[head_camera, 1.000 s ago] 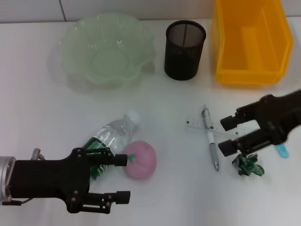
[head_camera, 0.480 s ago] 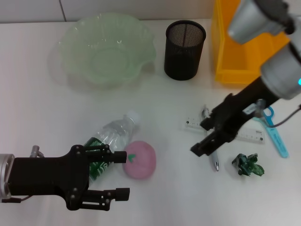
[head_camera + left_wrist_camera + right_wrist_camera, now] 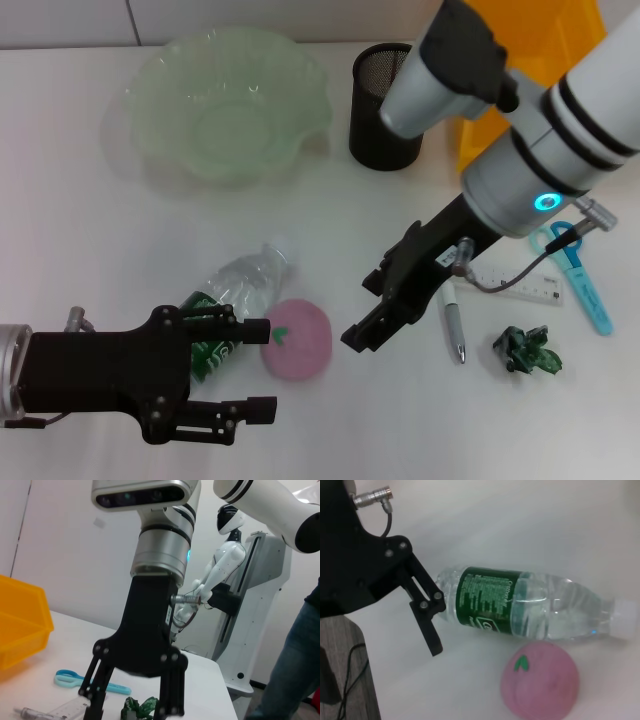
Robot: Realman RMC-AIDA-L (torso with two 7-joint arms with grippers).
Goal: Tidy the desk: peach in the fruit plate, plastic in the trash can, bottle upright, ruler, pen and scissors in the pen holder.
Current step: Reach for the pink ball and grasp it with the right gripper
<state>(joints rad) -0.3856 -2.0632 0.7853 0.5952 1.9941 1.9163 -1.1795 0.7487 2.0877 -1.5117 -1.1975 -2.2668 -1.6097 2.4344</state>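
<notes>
Nearest the robot, the left gripper (image 3: 262, 370) hangs over the bench (image 3: 80, 250) with its jaws wide and nothing in them, just beside the bottle (image 3: 232, 301), which lies on its side. The peach (image 3: 297, 339) touches the bottle. The right gripper (image 3: 372, 305), also wide and holding nothing, hovers just right of the peach. Farther right lie the pen (image 3: 453, 327), ruler (image 3: 520, 284), scissors (image 3: 580, 275) and crumpled plastic (image 3: 526, 350). At the back stand the fruit plate (image 3: 228, 105), pen holder (image 3: 380, 100) and trash can (image 3: 480, 145).
</notes>
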